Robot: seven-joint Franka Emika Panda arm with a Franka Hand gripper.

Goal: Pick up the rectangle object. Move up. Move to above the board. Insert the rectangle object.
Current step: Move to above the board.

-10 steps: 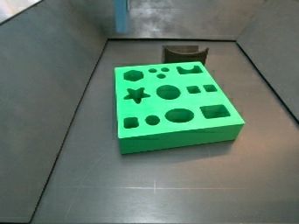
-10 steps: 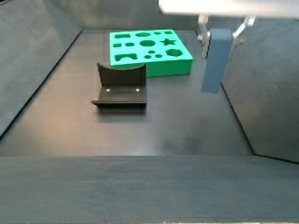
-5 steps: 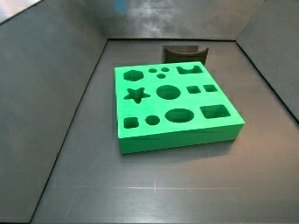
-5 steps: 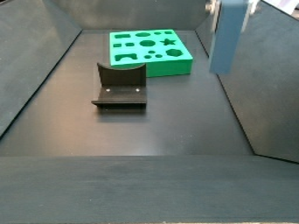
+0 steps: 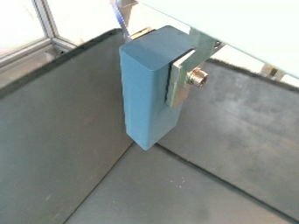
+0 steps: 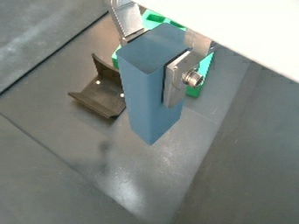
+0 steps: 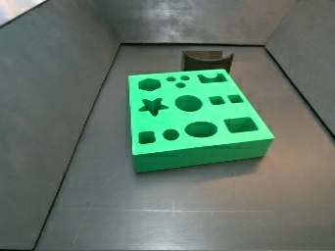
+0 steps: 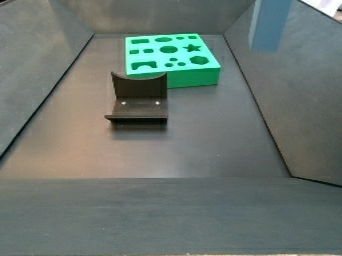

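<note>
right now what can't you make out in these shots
- Gripper: out of frame in one side view; wrist views show only its silver plates and tall light-blue rectangular block.
- Block: top cut off by the side view's edge.
- Bright green board: mostly hidden behind the block in a wrist view.

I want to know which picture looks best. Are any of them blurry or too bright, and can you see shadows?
In both wrist views the blue block, part of the claw high above the floor, looks sharp, but a washed-out white patch fills one corner. In a wrist view a soft shadow darkens the floor beside the block. In both side views the green board is clear and evenly lit. In a side view the block looks slightly soft.
</note>
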